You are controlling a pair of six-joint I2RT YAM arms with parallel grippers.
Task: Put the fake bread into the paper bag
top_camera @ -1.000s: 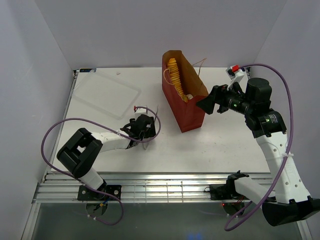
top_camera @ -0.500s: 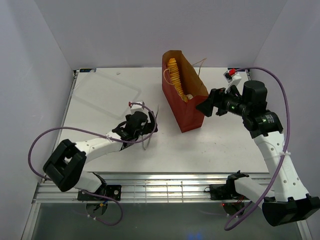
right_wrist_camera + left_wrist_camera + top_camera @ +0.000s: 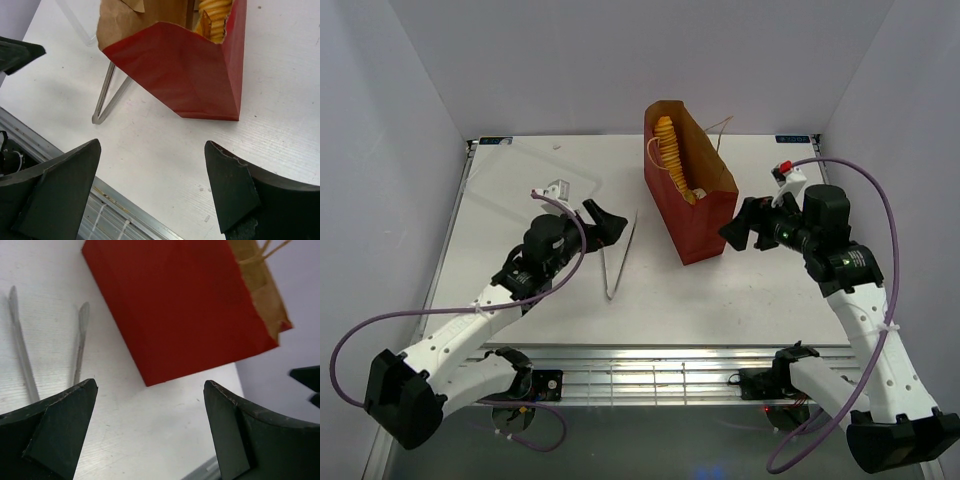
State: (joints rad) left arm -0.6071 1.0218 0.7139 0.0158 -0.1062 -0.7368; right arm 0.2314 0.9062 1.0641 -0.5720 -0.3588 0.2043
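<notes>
The dark-red paper bag (image 3: 692, 210) stands upright at the table's middle back, mouth open. The long ridged loaf (image 3: 669, 152) of the fake bread leans inside it, also seen in the right wrist view (image 3: 215, 14). The other pastries are not visible. My left gripper (image 3: 605, 222) is open and empty, raised left of the bag, which is in the upper part of its wrist view (image 3: 185, 305). My right gripper (image 3: 735, 228) is open and empty, just right of the bag's near corner (image 3: 200, 80). In both wrist views the jaws stand wide apart over bare table (image 3: 150, 390) (image 3: 152, 150).
Metal tongs (image 3: 618, 255) lie flat on the table between my left gripper and the bag, also visible in the wrist views (image 3: 80, 340) (image 3: 107, 97). A clear flat tray (image 3: 530, 190) lies at the back left. The table's metal front rail (image 3: 640, 370) runs along the near edge.
My left gripper has risen off the table, leaving the tongs lying flat. My right gripper has backed slightly away from the bag.
</notes>
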